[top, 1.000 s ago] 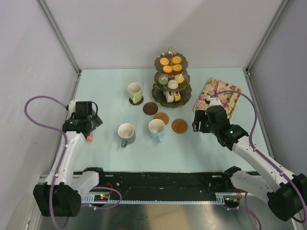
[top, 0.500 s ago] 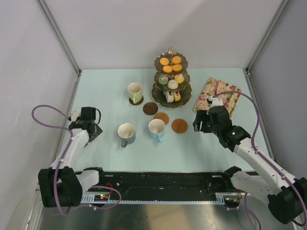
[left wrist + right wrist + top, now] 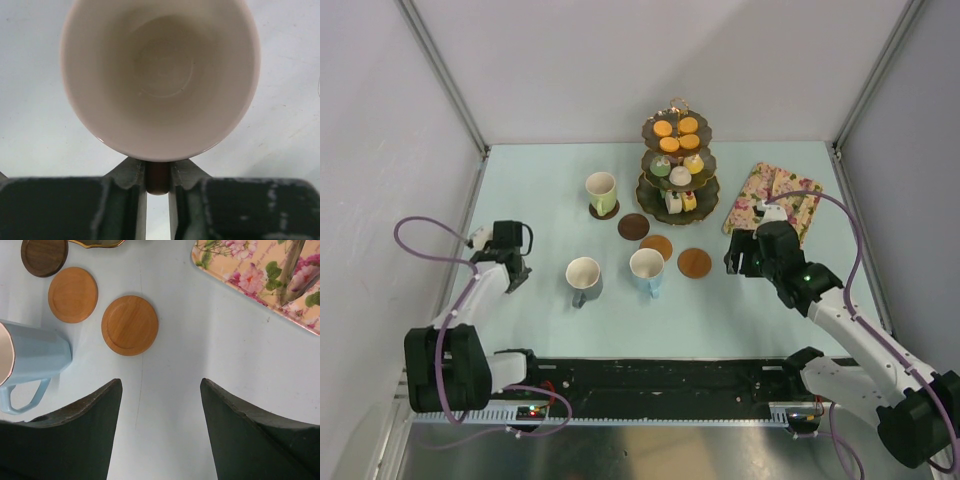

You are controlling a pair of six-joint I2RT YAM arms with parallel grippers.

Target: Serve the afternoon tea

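The left fingers (image 3: pixel 131 177) are clenched on the small handle (image 3: pixel 158 179) of the pink ceramic mug with a cream inside (image 3: pixel 160 75). The mug is at the left side of the pale blue-green desk (image 3: pixel 545 215), well apart from the other cups; in the top view the arm hides it. The hold is narrow and sits wholly on the handle, so the likeliest fault is the bowl swinging or tipping about that pinch once lifted, or the handle sliding out through the pads. The free places look to be the three bare coasters: the dark brown round wooden coaster (image 3: pixel 633 226) and two light brown round wooden coasters (image 3: pixel 656 246) (image 3: pixel 694 262). They lie beyond the grey mug (image 3: pixel 584 277) and the light blue faceted mug (image 3: pixel 647 270), so a low carry could clip either cup. A tilted set-down could leave the pink mug half off its disc, or push the disc along. The right fingers (image 3: pixel 80 430) are spread and grasp nothing, hanging over the desk just beside the nearest light coaster and near the floral rectangular tray (image 3: pixel 775 203). Both arms reaching there at once could collide. The yellow-green mug (image 3: pixel 601 190) already sits on its own coaster, near the dark gold-rimmed three-tier stand of small cakes (image 3: pixel 678 170).
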